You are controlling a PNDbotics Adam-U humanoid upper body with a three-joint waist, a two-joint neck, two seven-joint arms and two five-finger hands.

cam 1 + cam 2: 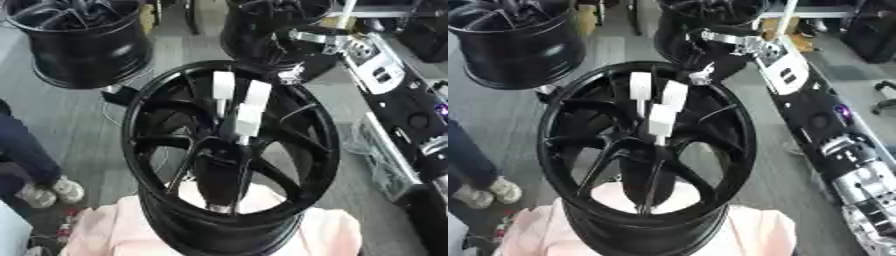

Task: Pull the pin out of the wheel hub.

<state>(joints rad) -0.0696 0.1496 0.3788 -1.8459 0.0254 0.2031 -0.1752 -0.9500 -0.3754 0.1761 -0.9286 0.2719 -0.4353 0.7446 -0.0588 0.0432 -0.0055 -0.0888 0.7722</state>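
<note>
pink cloth [324, 235] at the bottom edge, black wheel [229, 150] sitting on top of it, open face up toward the camera, spokes running in to the hub [226, 150] at the middle. three white-handled pins [248, 119] stand up from the hub area, close together: one at the left rear [223, 85], one at the right rear [257, 93], one nearer the front and lowest; thin metal stems go down toward the hub, can't tell how deep they sit. right arm [833, 135] comes along the right side, black with silver joints, reaching up and in to the wheel's far rim. right hand [710, 72] is at that far rim, just behind the pins, not touching them; dark against the dark wheel, cannot tell if fingers are spread or curled. left hand not seen. grey floor [79, 125] around. farther back, a second black wheel [83, 42] at upper left and a third [262, 30] behind the hand. a person's leg and shoe [66, 187] at the left edge.
</note>
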